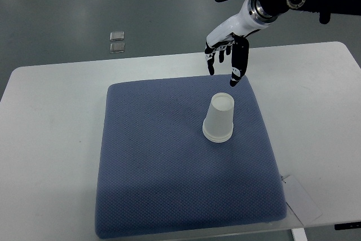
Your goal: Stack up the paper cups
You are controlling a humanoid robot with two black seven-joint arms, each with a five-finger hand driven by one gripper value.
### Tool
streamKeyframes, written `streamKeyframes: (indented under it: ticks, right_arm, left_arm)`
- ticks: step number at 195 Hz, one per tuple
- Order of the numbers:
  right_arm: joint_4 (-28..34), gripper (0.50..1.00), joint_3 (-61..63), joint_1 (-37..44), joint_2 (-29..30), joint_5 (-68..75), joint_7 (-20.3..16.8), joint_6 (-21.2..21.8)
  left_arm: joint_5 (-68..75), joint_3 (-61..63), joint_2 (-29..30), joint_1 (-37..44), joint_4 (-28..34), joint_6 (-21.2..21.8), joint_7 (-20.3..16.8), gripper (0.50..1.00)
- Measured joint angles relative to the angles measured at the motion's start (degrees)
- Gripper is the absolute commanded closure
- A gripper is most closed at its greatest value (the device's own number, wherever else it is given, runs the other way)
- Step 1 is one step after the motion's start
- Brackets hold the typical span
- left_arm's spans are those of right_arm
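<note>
White bench (51,139), blue textured mat (169,179) lying on it, upside-down stack of paper cups (219,118) right of the mat's centre, right robot hand (227,55) above the mat's far edge, fingers loosely spread, holding nothing, apart from the cups

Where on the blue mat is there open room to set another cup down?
The blue mat is bare across its whole left half and along the near edge, below the upside-down paper cups. Only the far right part is crowded: the cups stand there, and the right hand hangs open just beyond them.
</note>
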Motion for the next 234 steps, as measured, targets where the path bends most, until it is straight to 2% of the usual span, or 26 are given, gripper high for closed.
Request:
streamKeyframes:
  ticks: [39, 65, 92, 131, 149, 171, 202, 234]
  right_arm:
    - [-1.01, 0.64, 0.45, 0.18, -1.56, 0.37, 0.14, -0.41]
    - [-4.24, 0.64, 2.81, -2.97, -4.27, 3.02, 0.46, -2.81]
    - [-8.76, 0.64, 11.2, -12.0, -7.5, 9.92, 0.74, -7.32]
    - [-14.36, 0.64, 31.86, -31.0, -9.61, 21.57, 1.77, -15.81]
    - [-18.11, 0.64, 42.26, -39.5, -8.43, 25.76, 4.26, -18.73]
    - [-22.37, 0.64, 52.68, -47.54, -5.46, 29.99, 6.93, -19.97]
    - [-25.87, 0.64, 63.72, -56.07, -0.86, 35.29, 7.93, -21.97]
    - [-29.29, 0.64, 70.75, -61.0, 3.72, 36.52, 8.74, -22.91]
  left_arm:
    - [0.0, 0.0, 0.0, -0.01, 0.0, 0.0, 0.0, 0.5]
    - [0.0, 0.0, 0.0, -0.02, 0.0, 0.0, 0.0, 0.5]
    - [0.0, 0.0, 0.0, -0.01, 0.0, 0.0, 0.0, 0.5]
    - [0.0, 0.0, 0.0, 0.0, 0.0, 0.0, 0.0, 0.5]
    - [0.0, 0.0, 0.0, 0.0, 0.0, 0.0, 0.0, 0.5]
    - [0.0, 0.0, 0.0, 0.0, 0.0, 0.0, 0.0, 0.5]
    - [0.0, 0.0, 0.0, 0.0, 0.0, 0.0, 0.0, 0.5]
    - [0.0, 0.0, 0.0, 0.0, 0.0, 0.0, 0.0, 0.5]
